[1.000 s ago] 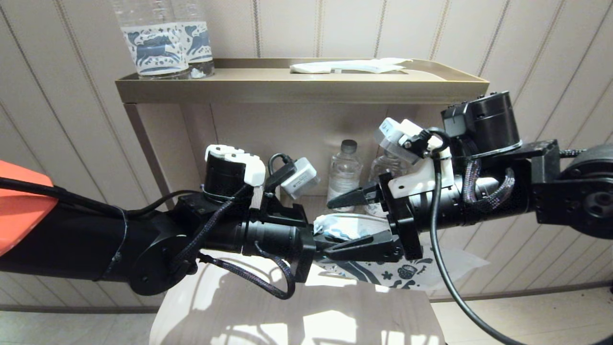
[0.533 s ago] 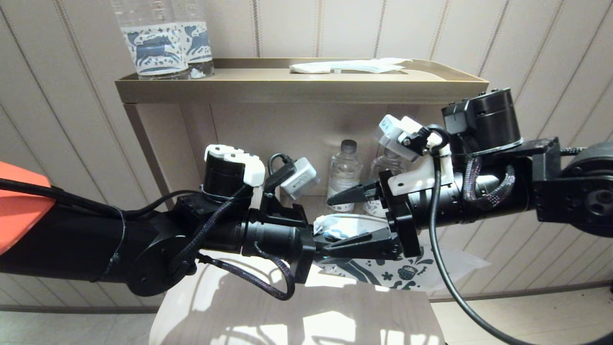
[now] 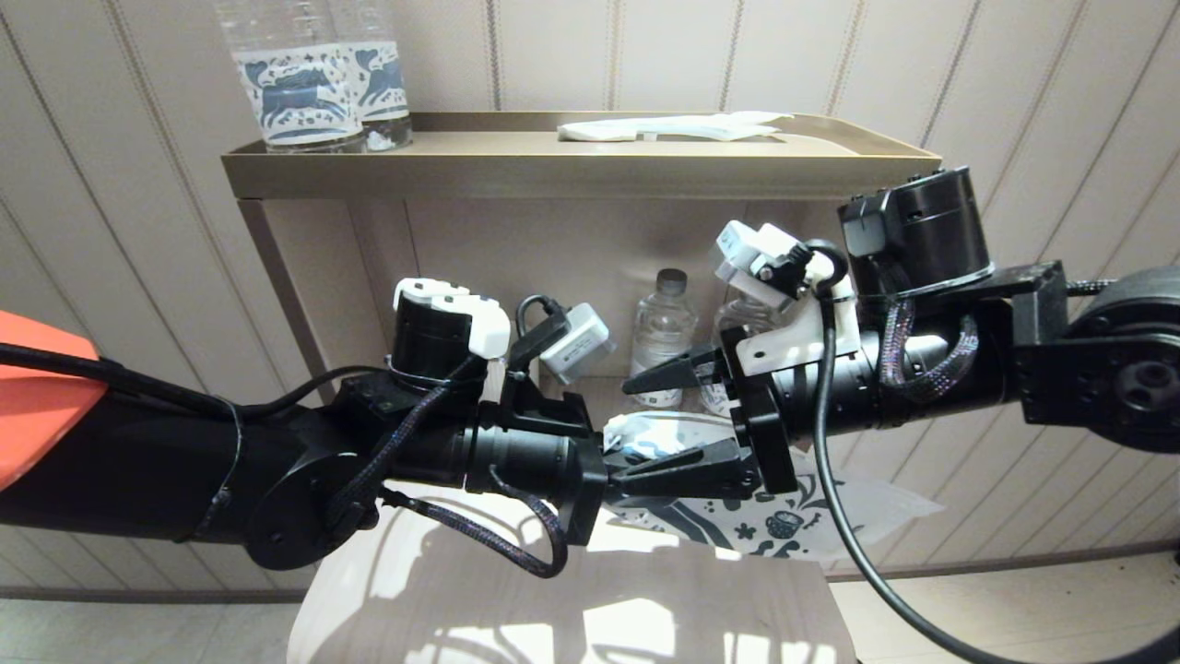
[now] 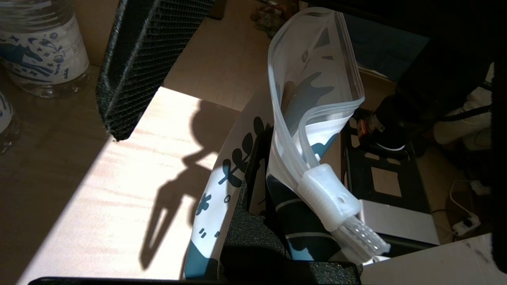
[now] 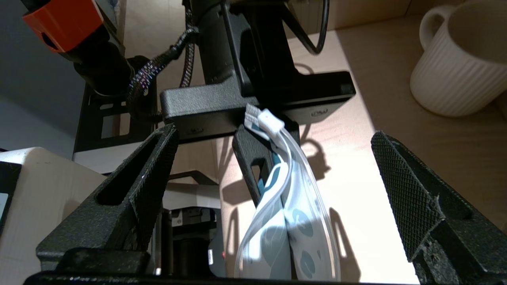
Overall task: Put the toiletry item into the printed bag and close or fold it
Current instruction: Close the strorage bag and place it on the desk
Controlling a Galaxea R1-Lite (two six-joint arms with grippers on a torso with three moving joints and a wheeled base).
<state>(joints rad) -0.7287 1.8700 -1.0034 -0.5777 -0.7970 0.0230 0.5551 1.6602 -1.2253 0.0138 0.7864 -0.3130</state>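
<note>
The printed bag [image 3: 770, 518], a white pouch with dark blue doodles, hangs in the air over the pale tabletop. My left gripper [image 3: 632, 455] is shut on its upper end, just below the white zip slider [image 4: 328, 196]. The bag's mouth [image 4: 317, 75] gapes in a loop beyond the slider. My right gripper [image 3: 638, 432] faces the left one and is open, one finger [image 5: 139, 186] on each side of the bag [image 5: 295, 221] without touching it. The toiletry item does not show in any view.
A gold tray shelf [image 3: 572, 166] behind holds two horse-label bottles [image 3: 309, 88] and a white wrapped packet [image 3: 673, 127]. Small clear bottles [image 3: 662, 337] stand on the tabletop below. A ribbed white mug [image 5: 459, 59] sits close by on the tabletop.
My right gripper has slid a little to the left, toward the left gripper, staying wide open round the bag. The left gripper and the bag have kept still.
</note>
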